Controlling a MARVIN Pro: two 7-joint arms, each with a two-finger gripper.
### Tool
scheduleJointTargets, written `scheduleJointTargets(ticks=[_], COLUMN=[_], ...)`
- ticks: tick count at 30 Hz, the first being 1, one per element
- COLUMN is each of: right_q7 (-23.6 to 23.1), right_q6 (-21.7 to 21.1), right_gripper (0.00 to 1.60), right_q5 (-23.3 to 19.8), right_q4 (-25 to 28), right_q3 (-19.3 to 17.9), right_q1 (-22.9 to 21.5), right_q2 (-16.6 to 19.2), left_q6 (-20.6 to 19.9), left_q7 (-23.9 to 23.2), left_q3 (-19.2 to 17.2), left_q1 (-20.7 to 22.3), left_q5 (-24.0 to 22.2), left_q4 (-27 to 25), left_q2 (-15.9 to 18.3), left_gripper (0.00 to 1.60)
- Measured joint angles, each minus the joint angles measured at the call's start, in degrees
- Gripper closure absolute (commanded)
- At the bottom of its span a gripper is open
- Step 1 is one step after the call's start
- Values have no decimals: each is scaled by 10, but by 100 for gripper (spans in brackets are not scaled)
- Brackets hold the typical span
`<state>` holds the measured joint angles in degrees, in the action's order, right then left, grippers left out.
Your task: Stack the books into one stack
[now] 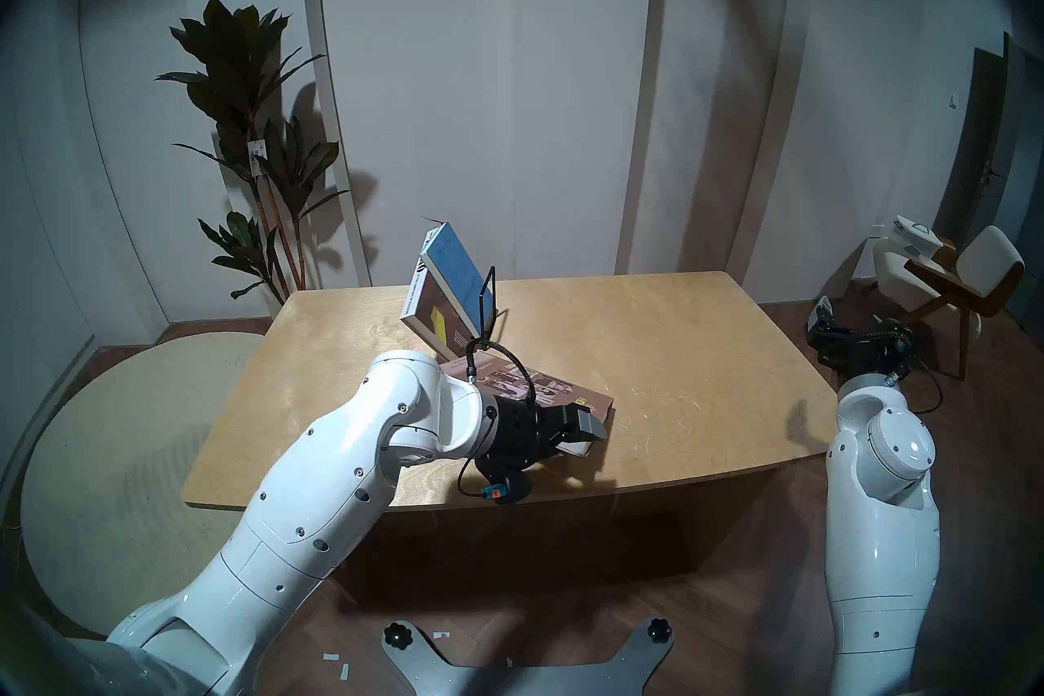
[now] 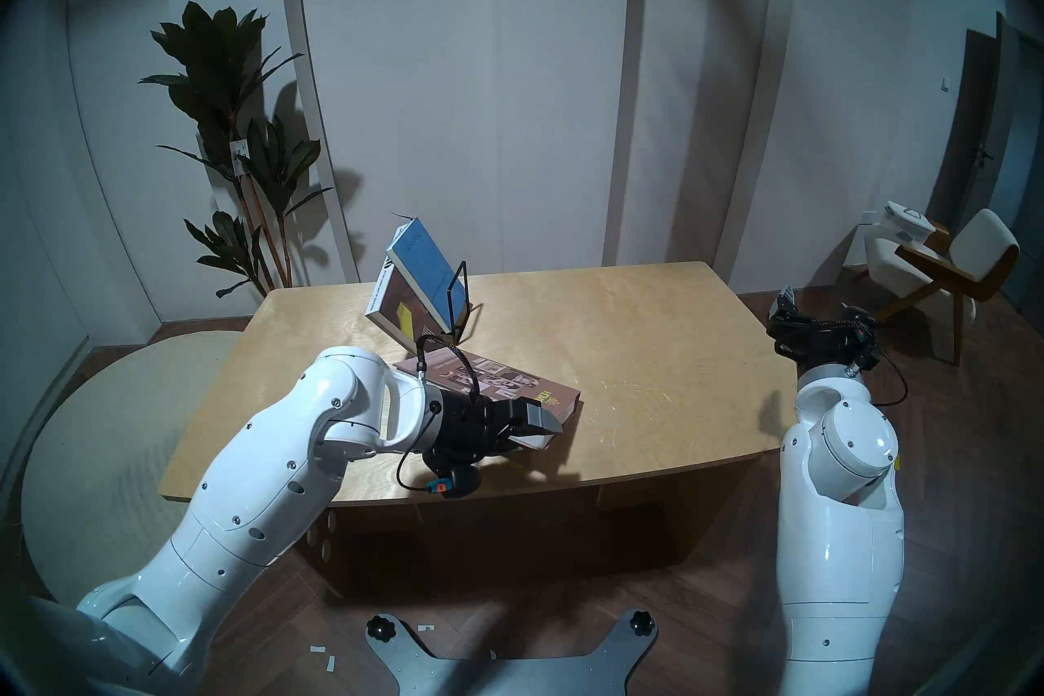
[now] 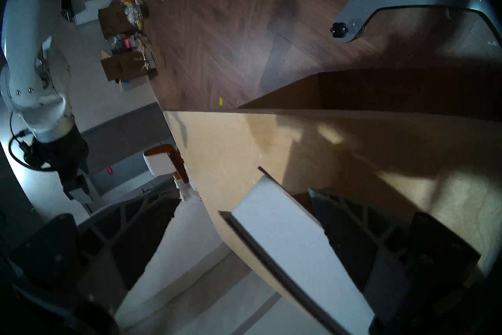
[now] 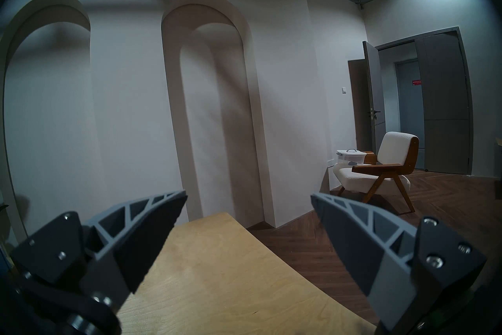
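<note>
While the left end effector (image 1: 590,452) stands with its jaws wide apart around the near corner of the large mauve-brown "HOMES" book (image 1: 568,388), I do not see it clamped on anything. In the left wrist view the white page block passes close to one finger (image 3: 353,206), and the other finger is well apart from the cover. The book is tilted, with its near edge raised off the table (image 1: 678,367).

Beyond this end effector, the brown book with the white spine (image 1: 438,322) and the thin blue book (image 1: 460,277) lean together in the black wire rack (image 1: 487,305).

I judge the big book as heavy and stiff, with a smooth cover that may slip. I would take it deep over the page edge, not only at the corner, because a corner hold lets it swing down.

The right end effector (image 4: 248,193) is open and empty, far to the right of the books.

The lower finger is hidden under the book in the head views, so I cannot tell if it touches it. The wrist view is dark and blurred.
</note>
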<state>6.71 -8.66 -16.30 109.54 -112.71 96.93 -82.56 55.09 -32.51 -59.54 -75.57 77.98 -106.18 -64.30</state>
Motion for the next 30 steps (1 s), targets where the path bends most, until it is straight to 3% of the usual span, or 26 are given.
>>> scheduleJointTargets(ticks=[6, 11, 21, 30], right_q7=[0, -1, -2, -15], right_q6=[0, 0, 0, 1], right_gripper=[0, 0, 0, 0], right_q5=[0, 0, 1, 10], right_q4=[-1, -1, -5, -6], right_q3=[0, 0, 0, 34], right_q1=[0, 0, -1, 0], right_q2=[0, 0, 0, -1], left_q6=[0, -13, -107, -193], left_q7=[35, 81, 99, 119], left_q3=[18, -7, -95, -183], left_q1=[3, -4, 18, 48], left_q5=[59, 82, 27, -33], left_q4=[-48, -69, 25, 99], left_q2=[42, 64, 56, 55], left_gripper=[0, 0, 0, 0])
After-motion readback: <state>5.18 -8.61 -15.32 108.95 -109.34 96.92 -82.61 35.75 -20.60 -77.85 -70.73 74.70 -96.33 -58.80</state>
